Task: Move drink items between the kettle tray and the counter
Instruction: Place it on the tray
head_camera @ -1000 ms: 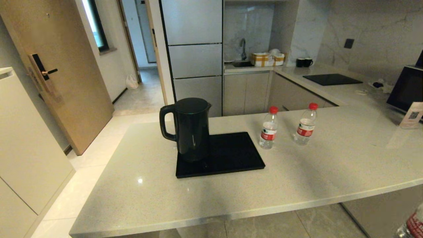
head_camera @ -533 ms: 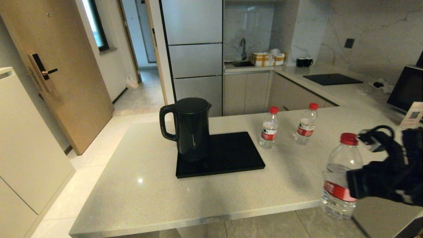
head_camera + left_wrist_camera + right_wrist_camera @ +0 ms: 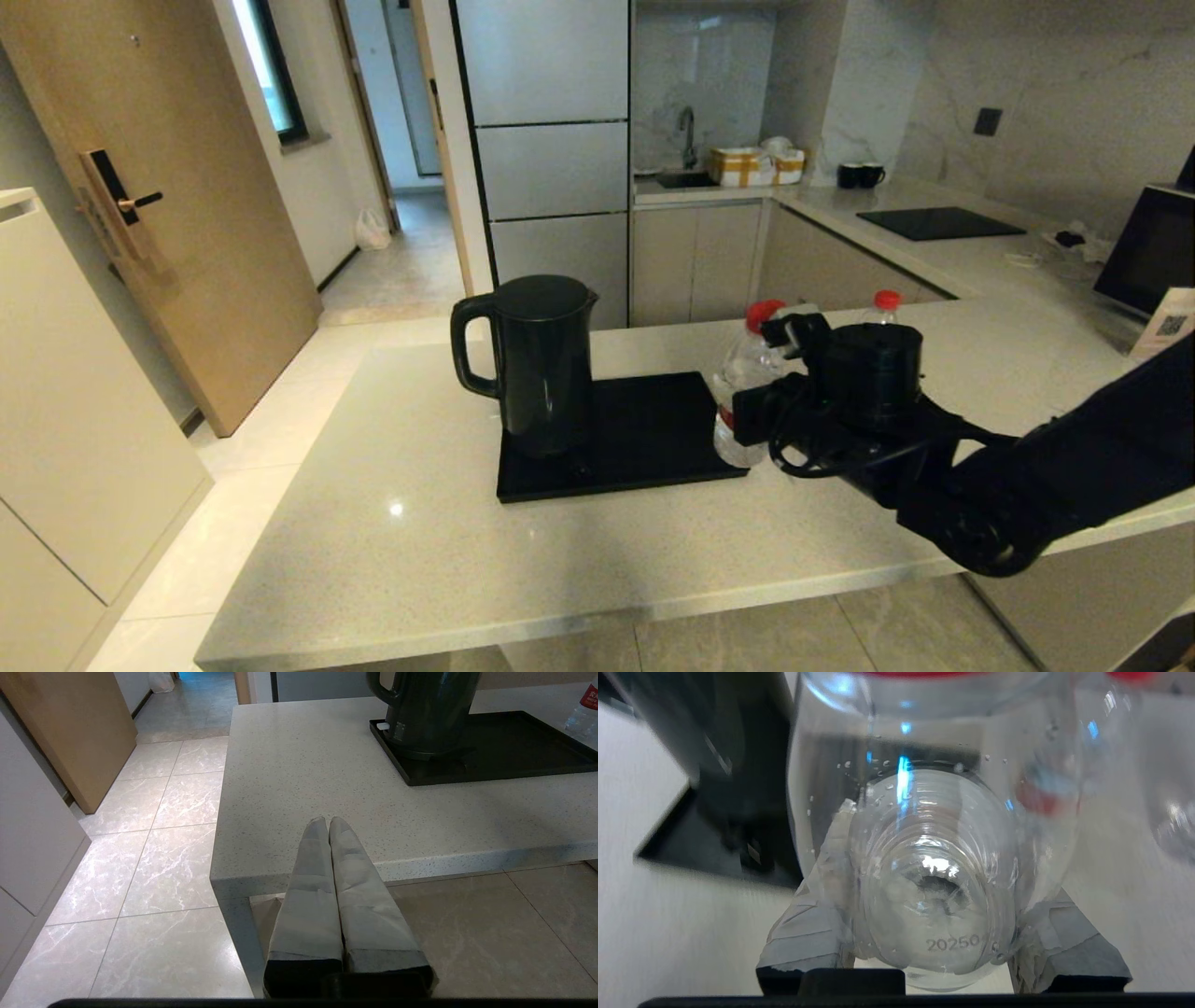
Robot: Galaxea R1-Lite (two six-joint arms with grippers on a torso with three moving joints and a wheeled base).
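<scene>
My right gripper [image 3: 758, 415] is shut on a clear water bottle [image 3: 739, 397] with a red cap, holding it at the right edge of the black kettle tray [image 3: 644, 439]. In the right wrist view the bottle's base [image 3: 934, 891] fills the gap between the taped fingers [image 3: 803, 924]. Behind my wrist only the red cap of a second bottle [image 3: 885, 301] shows, and I cannot see whether another stands hidden there. The black kettle [image 3: 541, 364] stands on the tray's left half. My left gripper [image 3: 328, 822] is shut and empty, parked before the counter's [image 3: 467, 560] front edge.
A card with a QR code [image 3: 1167, 327] and a dark screen [image 3: 1148, 247] stand at the counter's far right. The back counter carries a flush cooktop [image 3: 938, 222], two black mugs [image 3: 859, 175] and a sink. A tiled floor [image 3: 154, 858] and a wooden door lie left.
My right arm has swung in from the lower right, carrying the bottle lower over the counter and leftwards to the tray's right edge. It now covers the bottles standing there. The left arm stayed still.
</scene>
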